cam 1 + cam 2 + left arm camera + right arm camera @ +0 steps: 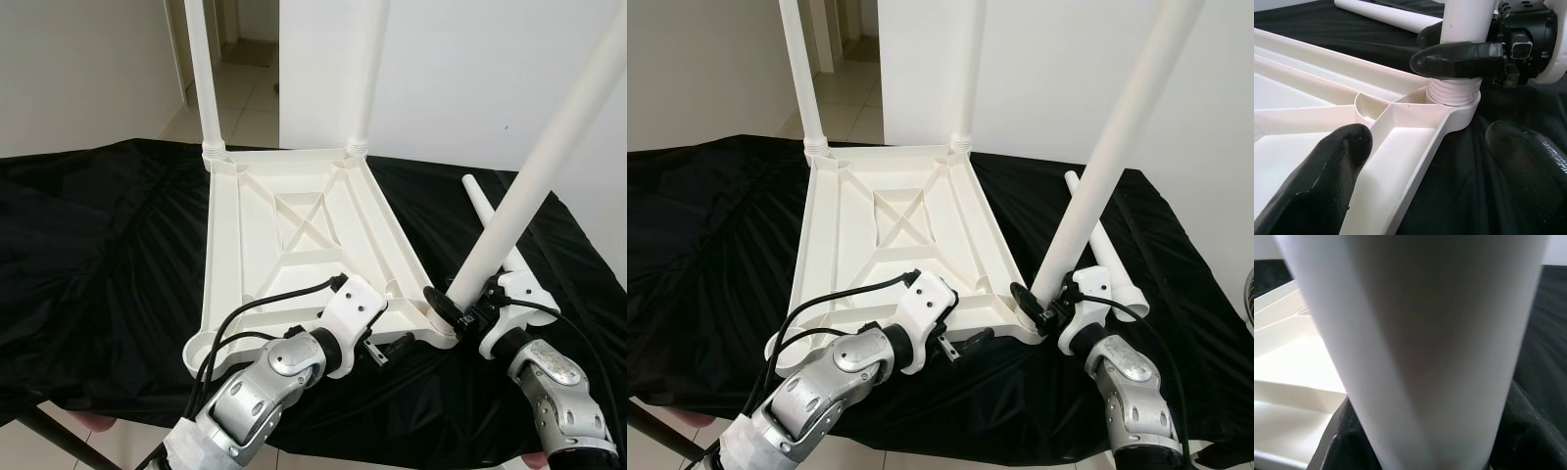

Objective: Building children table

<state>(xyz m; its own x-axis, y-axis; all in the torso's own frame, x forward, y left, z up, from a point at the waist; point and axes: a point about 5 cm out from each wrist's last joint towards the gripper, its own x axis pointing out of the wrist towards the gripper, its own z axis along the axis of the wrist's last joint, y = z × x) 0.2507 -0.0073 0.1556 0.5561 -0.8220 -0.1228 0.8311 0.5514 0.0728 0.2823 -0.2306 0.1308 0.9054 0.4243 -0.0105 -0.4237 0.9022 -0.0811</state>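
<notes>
table leg, tilted in corner socket, gripped by right end effector, seemingly closed.

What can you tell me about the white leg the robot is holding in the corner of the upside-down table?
The leg is a long, smooth white tube that looks like plastic. It leans, tilted away from the tabletop, which lies upside down on the black cloth. Its ribbed, threaded bottom end sits in the round socket at the near right corner. The right pincer clamps its black fingers around the tube just above the threads. Its top runs out of the picture.
</notes>
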